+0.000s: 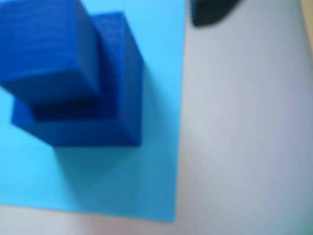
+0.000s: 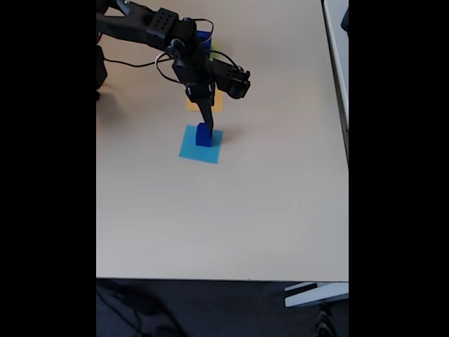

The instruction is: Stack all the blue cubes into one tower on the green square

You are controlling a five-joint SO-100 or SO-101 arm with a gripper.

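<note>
The arm reaches out over the desk (image 2: 266, 210) and its fingers (image 2: 208, 125) point down at two blue cubes. In the wrist view a smaller cube (image 1: 46, 46) sits on a larger cube (image 1: 83, 125), the pair resting on a light-blue square (image 1: 151, 161) of paper, not on green. Just below the fingertips, in the fixed view, the little stack shows as one dark block.

The fingers are open, not clenched on the top cube; they look narrow and touch or nearly touch its upper edge, but the picture is too small to tell which.

Behind the fingers, towards the arm's base, lies an orange square (image 2: 191, 105), mostly hidden by the wrist. Further back another blue block (image 2: 204, 36) peeks from behind the arm, with a sliver of yellow-green (image 2: 214, 47) beside it, probably the green square.

The cubes look solid, stiff and light, with flat matt faces that should grip well. I would pinch each across two opposite side faces, near mid-height.

Count: two cubes stacked here, at least one more by the arm, three paper squares.
</note>
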